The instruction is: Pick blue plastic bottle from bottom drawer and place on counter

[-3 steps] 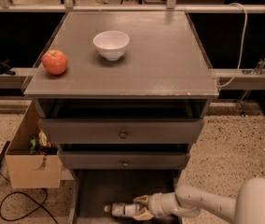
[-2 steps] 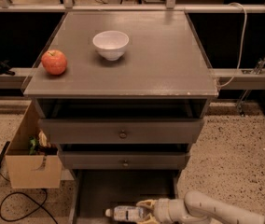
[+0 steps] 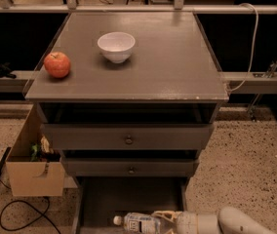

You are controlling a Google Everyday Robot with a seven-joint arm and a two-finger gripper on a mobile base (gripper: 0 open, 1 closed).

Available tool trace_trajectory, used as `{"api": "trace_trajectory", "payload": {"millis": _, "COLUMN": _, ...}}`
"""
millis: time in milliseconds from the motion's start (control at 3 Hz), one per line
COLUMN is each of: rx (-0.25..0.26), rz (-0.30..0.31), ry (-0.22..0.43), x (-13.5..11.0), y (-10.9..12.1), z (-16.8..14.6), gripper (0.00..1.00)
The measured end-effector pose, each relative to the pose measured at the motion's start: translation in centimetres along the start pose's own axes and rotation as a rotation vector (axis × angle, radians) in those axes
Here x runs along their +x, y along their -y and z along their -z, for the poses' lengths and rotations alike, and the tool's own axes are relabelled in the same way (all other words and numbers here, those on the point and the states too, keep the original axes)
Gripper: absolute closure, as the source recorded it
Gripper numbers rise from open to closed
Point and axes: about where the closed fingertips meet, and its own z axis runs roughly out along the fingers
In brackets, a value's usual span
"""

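The blue plastic bottle (image 3: 139, 223) is held on its side above the open bottom drawer (image 3: 128, 199), white cap pointing left, at the very bottom of the camera view. My gripper (image 3: 164, 219) reaches in from the right, and its pale fingers (image 3: 164, 213) close around the bottle's base end. The arm (image 3: 236, 222) runs off to the lower right. The counter (image 3: 168, 62) is the grey top of the cabinet, well above the gripper.
A white bowl (image 3: 116, 46) and a red apple (image 3: 57, 65) sit on the counter's left half. The two upper drawers with knobs (image 3: 128, 140) overhang the bottom drawer. A cardboard box (image 3: 33, 172) and cables (image 3: 16, 213) lie on the floor at the left.
The arm has risen and moved further right in the view. The bottle stays between the fingers and has been lifted with them.
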Motion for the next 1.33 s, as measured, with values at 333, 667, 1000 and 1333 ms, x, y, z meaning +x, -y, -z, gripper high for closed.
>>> {"api": "trace_trajectory", "payload": {"millis": 333, "rx": 0.073, "rz": 0.037, "ry": -0.010, "x": -5.5, "y": 1.6, "z": 4.8, "gripper": 1.00}}
{"api": "trace_trajectory", "payload": {"millis": 667, "rx": 0.147, "rz": 0.081, "ry": -0.058, "x": -10.8, "y": 3.0, "z": 10.0, "gripper": 1.00}}
{"api": "trace_trajectory", "payload": {"millis": 1000, "rx": 0.155, "rz": 0.101, "ry": -0.082, "x": -11.3, "y": 3.4, "z": 10.9, "gripper": 1.00}}
{"api": "trace_trajectory", "payload": {"millis": 1333, "rx": 0.155, "rz": 0.101, "ry": -0.082, "x": -11.3, "y": 3.4, "z": 10.9, "gripper": 1.00}}
